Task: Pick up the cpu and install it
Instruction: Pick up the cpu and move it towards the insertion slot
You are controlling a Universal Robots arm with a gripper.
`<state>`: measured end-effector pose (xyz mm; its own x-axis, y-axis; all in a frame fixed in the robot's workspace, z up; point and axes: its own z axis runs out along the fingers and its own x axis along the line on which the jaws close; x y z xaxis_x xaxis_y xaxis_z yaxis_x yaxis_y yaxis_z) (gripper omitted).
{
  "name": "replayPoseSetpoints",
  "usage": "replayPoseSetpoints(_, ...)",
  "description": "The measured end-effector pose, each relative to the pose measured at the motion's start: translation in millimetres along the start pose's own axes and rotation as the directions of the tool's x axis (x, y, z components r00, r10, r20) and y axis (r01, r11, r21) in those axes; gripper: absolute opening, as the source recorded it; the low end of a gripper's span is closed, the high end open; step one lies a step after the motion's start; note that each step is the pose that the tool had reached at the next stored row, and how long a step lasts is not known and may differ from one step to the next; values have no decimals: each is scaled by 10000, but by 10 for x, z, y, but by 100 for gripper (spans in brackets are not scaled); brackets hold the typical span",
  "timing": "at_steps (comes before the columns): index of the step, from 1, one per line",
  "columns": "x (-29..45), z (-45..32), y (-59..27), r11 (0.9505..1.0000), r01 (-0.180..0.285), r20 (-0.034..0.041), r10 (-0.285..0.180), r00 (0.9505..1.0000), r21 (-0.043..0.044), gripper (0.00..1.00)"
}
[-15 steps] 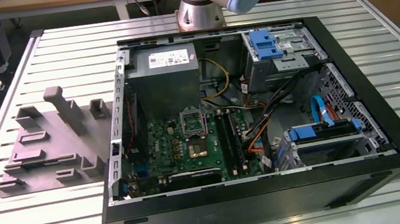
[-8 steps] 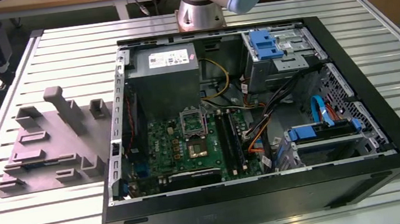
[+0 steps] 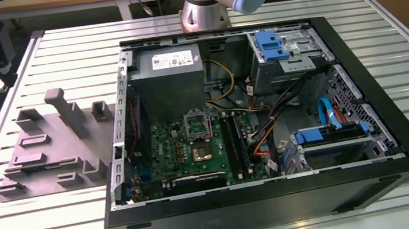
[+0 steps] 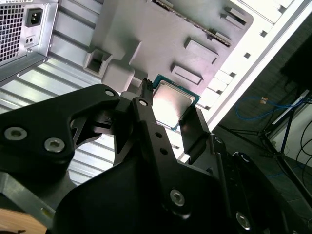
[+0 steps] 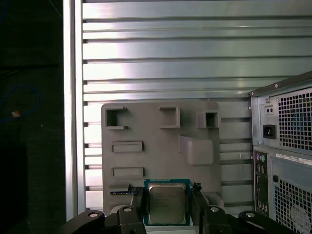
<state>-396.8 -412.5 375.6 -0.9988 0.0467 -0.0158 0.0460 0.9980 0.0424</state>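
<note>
In both wrist views the cpu (image 5: 166, 204) (image 4: 173, 102), a thin square chip with a silvery top and blue-green rim, sits between my gripper's (image 5: 167, 196) (image 4: 170, 106) two black fingers (image 5: 197, 195), which press on its opposite edges. The gripper is shut on it and holds it well above the grey plastic fixture (image 5: 161, 146) (image 4: 161, 29) (image 3: 46, 150). In the exterior view the metal-framed socket (image 3: 196, 122) lies on the green board inside the open computer case (image 3: 391, 128), to the exterior view's right of the fixture.
The case and the fixture rest on a slatted metal table (image 3: 70, 222), whose edge (image 5: 73, 97) runs beside the fixture. A power supply (image 3: 174, 83), blue drive brackets (image 3: 270, 46) and cables crowd the case. The arm's base (image 3: 204, 10) stands behind it.
</note>
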Motion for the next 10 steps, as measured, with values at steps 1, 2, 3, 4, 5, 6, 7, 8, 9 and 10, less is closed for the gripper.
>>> replayPoseSetpoints(1,-26,0,1,10000,1,-1,-1,10000,0,47)
replayPoseSetpoints(2,-50,1,2,10000,1,0,-1,10000,0,47)
replayPoseSetpoints(3,-51,1,2,10000,1,0,-1,10000,0,47)
replayPoseSetpoints(4,-52,1,2,10000,1,0,-1,10000,0,47)
replayPoseSetpoints(5,-52,1,2,10000,1,0,-1,10000,0,47)
replayPoseSetpoints(6,-52,1,3,10000,0,0,0,10000,0,47)
replayPoseSetpoints(7,-52,1,3,10000,1,0,-1,10000,-3,47)
replayPoseSetpoints(8,-52,1,3,10000,1,-1,-1,10000,-3,47)
replayPoseSetpoints(9,-52,1,3,10000,0,0,0,10000,-5,47)
replayPoseSetpoints(10,-52,1,3,10000,0,0,0,10000,-5,47)
